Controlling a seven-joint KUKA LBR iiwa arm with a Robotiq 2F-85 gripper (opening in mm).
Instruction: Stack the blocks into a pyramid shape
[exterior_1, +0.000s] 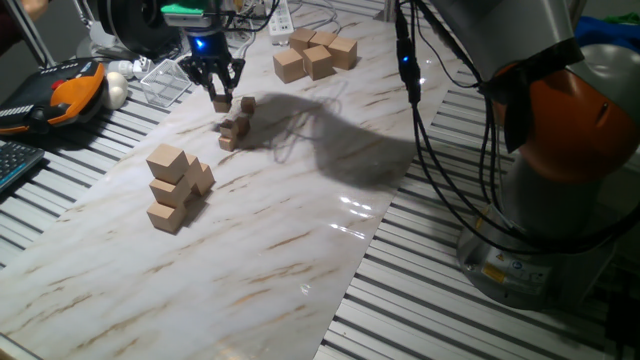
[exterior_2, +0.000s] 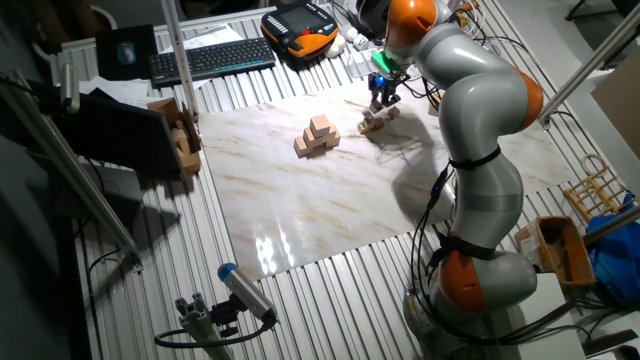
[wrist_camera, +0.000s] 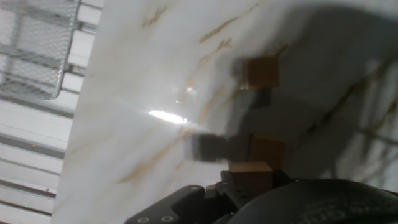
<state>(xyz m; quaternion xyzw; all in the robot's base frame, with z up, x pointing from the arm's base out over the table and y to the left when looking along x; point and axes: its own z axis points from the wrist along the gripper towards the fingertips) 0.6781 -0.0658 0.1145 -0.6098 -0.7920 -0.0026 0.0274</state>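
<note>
The gripper (exterior_1: 221, 96) holds one tiny block (exterior_1: 222, 103) between its fingers, lifted just above the other blocks (exterior_1: 234, 130) clustered on a white marble sheet (exterior_1: 260, 250). Bigger cubes (exterior_1: 176, 187) stand nearby. A slatted metal table (exterior_2: 330, 290) lies underneath. The hand view is blurred, its lower edge blocked by the gripper.

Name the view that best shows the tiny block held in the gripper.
Hand view: the held block shows at the bottom edge between the fingers. One fixed view shows it small under the gripper; the other fixed view shows it less clearly.
</note>
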